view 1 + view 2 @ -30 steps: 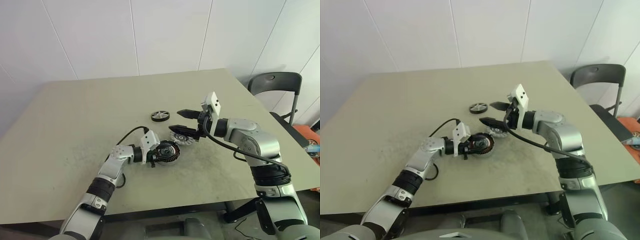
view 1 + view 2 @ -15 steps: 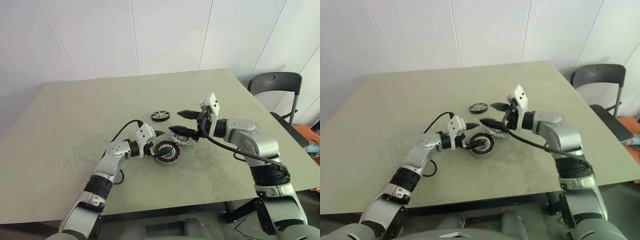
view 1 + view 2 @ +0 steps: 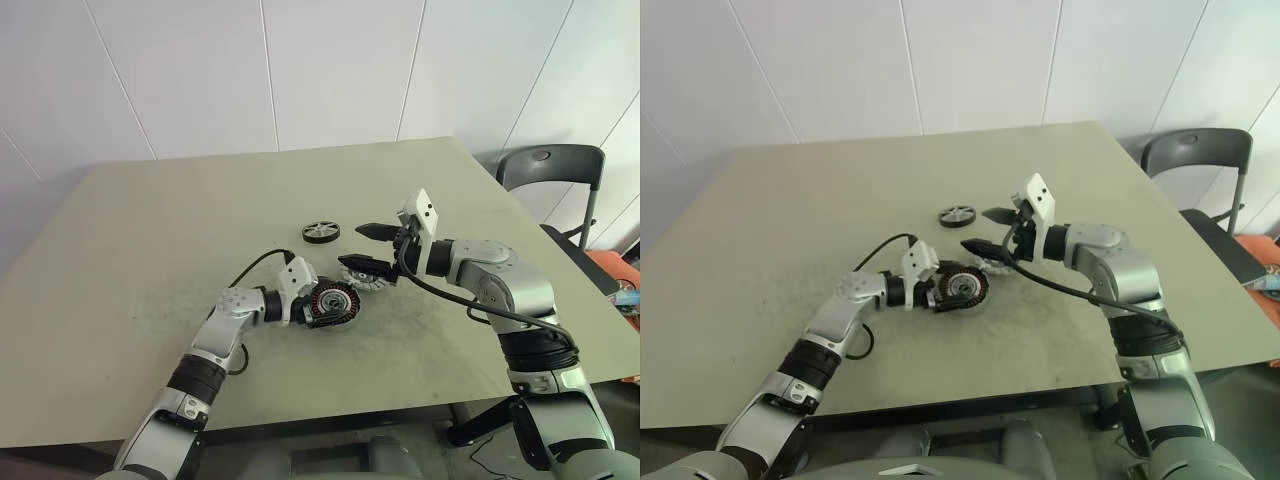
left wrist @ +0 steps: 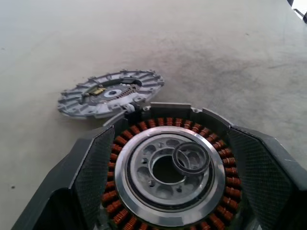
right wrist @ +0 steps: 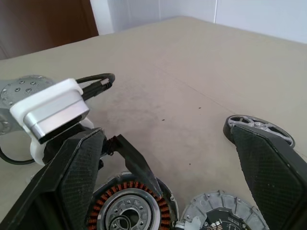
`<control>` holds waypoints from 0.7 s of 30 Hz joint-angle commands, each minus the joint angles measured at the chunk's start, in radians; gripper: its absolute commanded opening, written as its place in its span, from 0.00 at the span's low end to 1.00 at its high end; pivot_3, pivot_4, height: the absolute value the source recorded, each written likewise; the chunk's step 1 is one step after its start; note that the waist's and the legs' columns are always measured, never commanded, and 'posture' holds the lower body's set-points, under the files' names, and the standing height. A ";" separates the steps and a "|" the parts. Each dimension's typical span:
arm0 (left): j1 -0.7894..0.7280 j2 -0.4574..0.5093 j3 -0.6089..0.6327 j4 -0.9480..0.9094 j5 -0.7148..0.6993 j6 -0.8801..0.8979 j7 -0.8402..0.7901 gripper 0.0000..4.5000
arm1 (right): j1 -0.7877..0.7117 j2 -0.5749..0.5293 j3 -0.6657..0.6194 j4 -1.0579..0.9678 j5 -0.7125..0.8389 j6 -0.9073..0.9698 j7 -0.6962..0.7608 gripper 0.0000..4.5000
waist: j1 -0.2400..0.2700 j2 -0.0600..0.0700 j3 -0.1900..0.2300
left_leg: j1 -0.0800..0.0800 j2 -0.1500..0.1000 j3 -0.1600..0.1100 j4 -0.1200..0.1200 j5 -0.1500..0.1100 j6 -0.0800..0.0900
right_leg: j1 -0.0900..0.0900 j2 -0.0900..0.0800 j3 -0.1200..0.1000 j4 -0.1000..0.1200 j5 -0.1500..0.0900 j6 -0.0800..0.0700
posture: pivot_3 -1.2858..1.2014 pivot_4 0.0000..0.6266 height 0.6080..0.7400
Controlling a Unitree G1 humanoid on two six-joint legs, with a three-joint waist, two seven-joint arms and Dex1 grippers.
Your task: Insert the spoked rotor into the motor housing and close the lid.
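Observation:
The motor housing (image 3: 333, 303), silver-rimmed with copper windings, lies mid-table with a small dark ring (image 4: 190, 159) loose in its centre. My left gripper (image 3: 335, 300) is open; its fingers (image 4: 91, 167) stand on both sides of the housing, close against it. The slotted silver lid (image 4: 110, 92) lies flat just beyond the housing. My right gripper (image 3: 350, 246) hovers open above the lid (image 3: 367, 277), holding nothing. The spoked rotor (image 3: 321, 232), dark-rimmed with silver spokes, lies flat farther back on the table (image 3: 150, 250).
A black cable (image 3: 255, 268) loops from my left wrist over the table. A dark chair (image 3: 550, 168) stands off the table's right far corner. Bare tabletop stretches to the left and in front of the parts.
A second ago my left gripper held the housing. Half a second ago it had let go and drawn back, open. It has now come forward around the housing again. The right gripper has stayed put.

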 commanded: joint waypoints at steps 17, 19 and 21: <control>-0.014 -0.004 -0.004 -0.011 0.056 -0.046 0.074 0.89 | -0.002 0.000 -0.009 -0.024 0.006 -0.019 -0.001 1.00 | 0.000 0.000 0.000 | 0.000 0.000 0.000 0.000 0.000 0.000 | 0.000 0.000 0.000 0.000 0.000 0.000 | 0.52 0.00 1.00; -0.015 -0.004 -0.003 -0.010 0.058 -0.048 0.077 0.89 | -0.001 0.001 -0.009 -0.025 0.005 -0.019 -0.002 1.00 | 0.000 0.000 0.000 | 0.000 0.000 0.000 0.000 0.000 0.000 | 0.000 0.000 0.000 0.000 0.000 0.000 | 0.52 0.00 1.00; -0.016 -0.003 -0.002 -0.008 0.061 -0.048 0.082 0.89 | 0.000 0.001 -0.009 -0.026 0.005 -0.019 -0.003 1.00 | 0.000 0.000 0.000 | 0.000 0.000 0.000 0.000 0.000 0.000 | 0.000 0.000 0.000 0.000 0.000 0.000 | 0.52 0.00 1.00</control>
